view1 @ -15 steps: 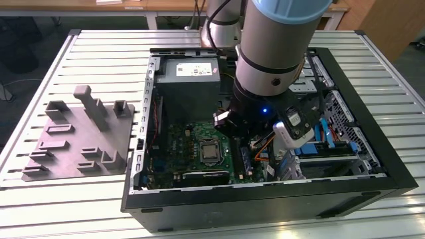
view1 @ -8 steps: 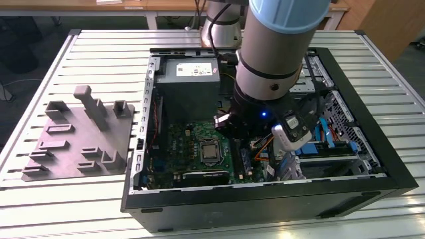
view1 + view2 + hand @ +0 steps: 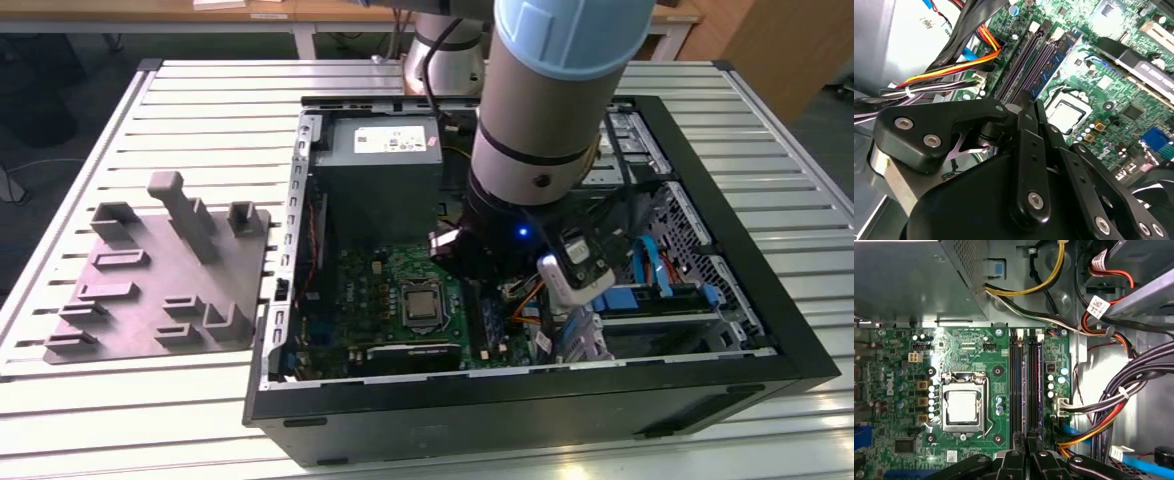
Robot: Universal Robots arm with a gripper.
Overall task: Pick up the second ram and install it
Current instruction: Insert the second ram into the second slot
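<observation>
Now I keep the gripper [image 3: 1026,452] over the memory slots [image 3: 1025,385] near the motherboard's [image 3: 974,340] edge; its fingers pinch together, seemingly on the second ram [image 3: 1056,55], which stands in a slot, perhaps not fully seated.

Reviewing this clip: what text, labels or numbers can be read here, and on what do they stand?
Power supply label: printed lines, too small to read.
White cable tags: barcode-like print, too small to read.
Motherboard: white silkscreen marks and a maker's logo, too small to quote reliably.
Nothing else legible.
</observation>
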